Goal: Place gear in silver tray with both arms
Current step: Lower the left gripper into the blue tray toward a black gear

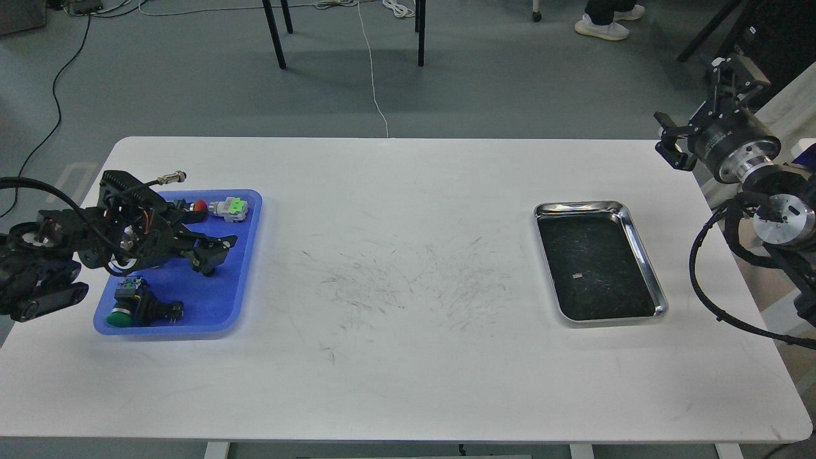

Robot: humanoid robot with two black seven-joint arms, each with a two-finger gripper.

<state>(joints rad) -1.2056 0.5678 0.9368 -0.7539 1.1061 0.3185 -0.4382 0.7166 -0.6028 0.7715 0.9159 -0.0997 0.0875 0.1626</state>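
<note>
Silver tray (644, 255) right on table (395, 370), no gear inside. Left tool (207, 255) low in blue tray (245, 210) among parts; grip state unclear, gear unidentifiable, wrong-part pick likely. Right tool (672, 143) parted, empty, beyond table edge.

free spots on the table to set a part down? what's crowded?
Widest bare stretch: the white table between the blue tray and the silver tray, plus the whole near edge. The silver tray's bottom holds only a small speck. Crowded: the blue tray, with several parts and the left gripper over it.
</note>
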